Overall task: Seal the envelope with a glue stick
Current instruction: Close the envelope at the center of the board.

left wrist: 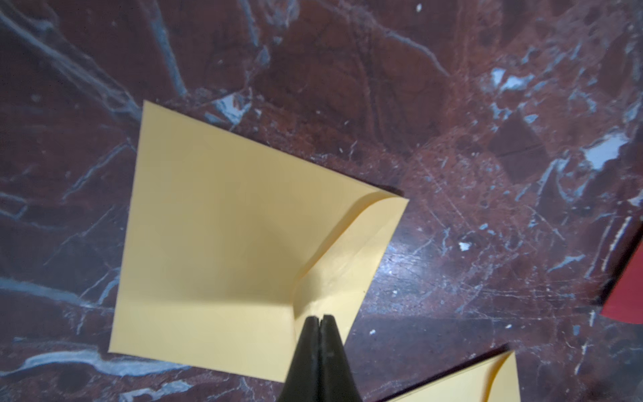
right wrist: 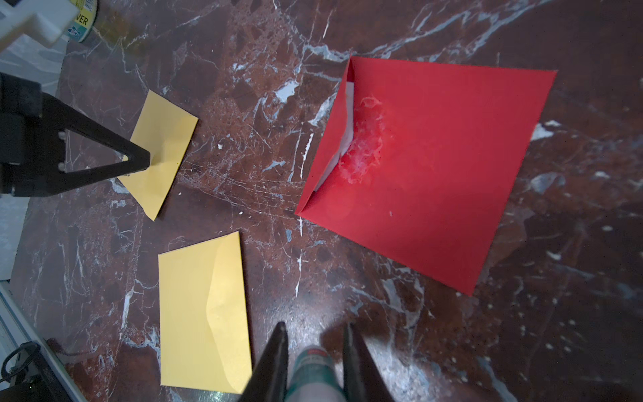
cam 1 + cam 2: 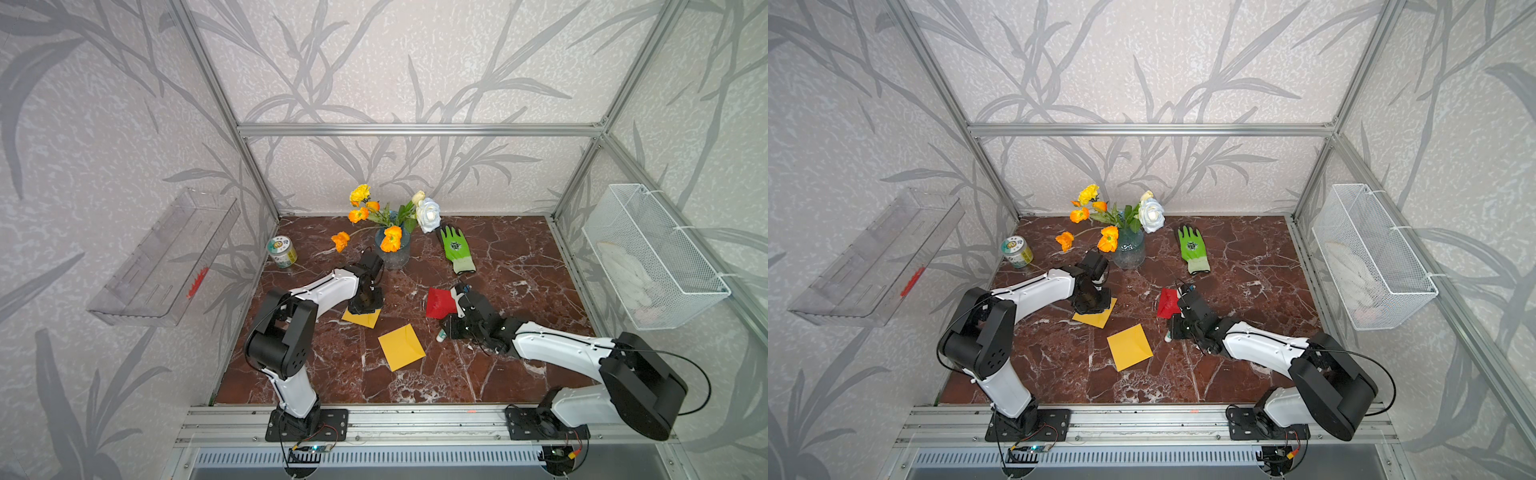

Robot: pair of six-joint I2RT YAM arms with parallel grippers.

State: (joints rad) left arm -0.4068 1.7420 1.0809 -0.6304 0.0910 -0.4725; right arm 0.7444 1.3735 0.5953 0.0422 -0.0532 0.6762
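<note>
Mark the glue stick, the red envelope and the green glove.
glue stick (image 2: 313, 369): right wrist view, on its teal label band.
red envelope (image 2: 452, 167): right wrist view, on its plain face.
green glove (image 3: 456, 246): a top view, on the dark print at its middle.

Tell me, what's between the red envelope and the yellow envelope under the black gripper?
Only bare marble table, shown in the right wrist view.

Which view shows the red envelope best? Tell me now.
Right wrist: the whole red envelope, flap edge and whitish smear. Both top views show it small, partly covered; left wrist catches one corner.
</note>
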